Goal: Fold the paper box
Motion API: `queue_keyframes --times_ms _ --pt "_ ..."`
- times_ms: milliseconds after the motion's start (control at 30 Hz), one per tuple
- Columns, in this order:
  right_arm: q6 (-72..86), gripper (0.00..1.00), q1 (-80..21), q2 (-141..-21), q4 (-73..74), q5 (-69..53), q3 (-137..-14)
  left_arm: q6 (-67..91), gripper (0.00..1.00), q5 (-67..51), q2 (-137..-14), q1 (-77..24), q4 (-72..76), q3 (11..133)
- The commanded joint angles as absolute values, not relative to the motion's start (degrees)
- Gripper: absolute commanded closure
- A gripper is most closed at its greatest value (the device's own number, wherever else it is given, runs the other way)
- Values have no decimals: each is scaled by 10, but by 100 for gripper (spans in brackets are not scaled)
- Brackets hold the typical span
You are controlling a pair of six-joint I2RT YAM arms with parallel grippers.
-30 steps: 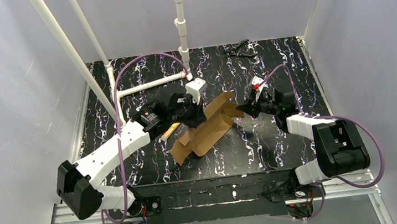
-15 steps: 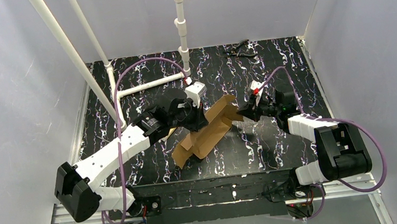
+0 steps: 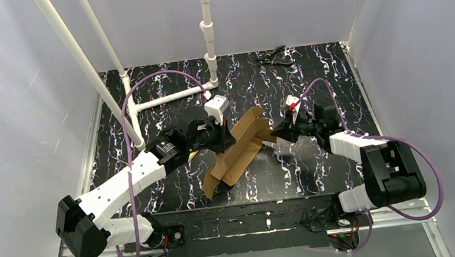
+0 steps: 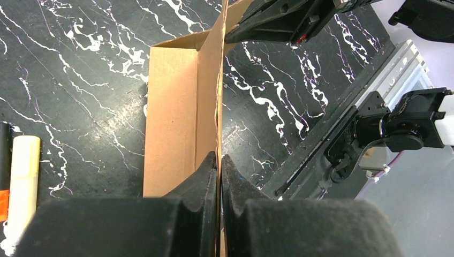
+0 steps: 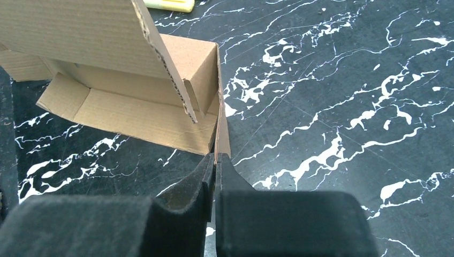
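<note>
The paper box (image 3: 238, 155) is a brown cardboard sheet, partly folded into an open trough, lying slantwise mid-table. My left gripper (image 3: 227, 139) is shut on an upright side wall of the paper box (image 4: 172, 107); the thin edge runs between its fingertips (image 4: 220, 158). From the right, my right gripper (image 3: 275, 134) is shut on a small end flap (image 5: 221, 126) at the corner of the paper box (image 5: 128, 115). Another flap (image 5: 80, 29) stands raised above the trough.
A pale yellow stick (image 4: 24, 176) and an orange-tipped marker (image 4: 4, 199) lie left of the box. Pliers (image 3: 273, 57) rest at the back edge. White pipes (image 3: 164, 99) and a pole (image 3: 207, 28) stand back left. The table's front rail (image 4: 342, 115) is near.
My left gripper has turned a little with the wall in its grip, and the box has swung and shifted frontward. The right gripper followed slightly frontward.
</note>
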State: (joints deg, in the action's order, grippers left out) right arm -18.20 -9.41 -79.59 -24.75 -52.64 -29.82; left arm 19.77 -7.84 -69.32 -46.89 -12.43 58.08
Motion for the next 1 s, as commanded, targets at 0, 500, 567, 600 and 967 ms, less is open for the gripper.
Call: queue_keyframes --times_ms 0,500,567,600,967 --pt "-181 88 -97 -794 -235 -552 -307 204 100 -62 -686 -470 -120 577" --pt "-239 79 -130 -796 -144 -554 -331 209 100 -68 -692 -471 -112 566" --pt "-244 77 -135 -798 -138 -555 -334 208 100 -68 -696 -471 -115 567" --pt "-245 76 -137 -800 -137 -555 -335 206 100 -69 -699 -472 -116 567" --pt "-246 70 -148 -833 -112 -586 -365 181 100 -60 -726 -485 -155 590"
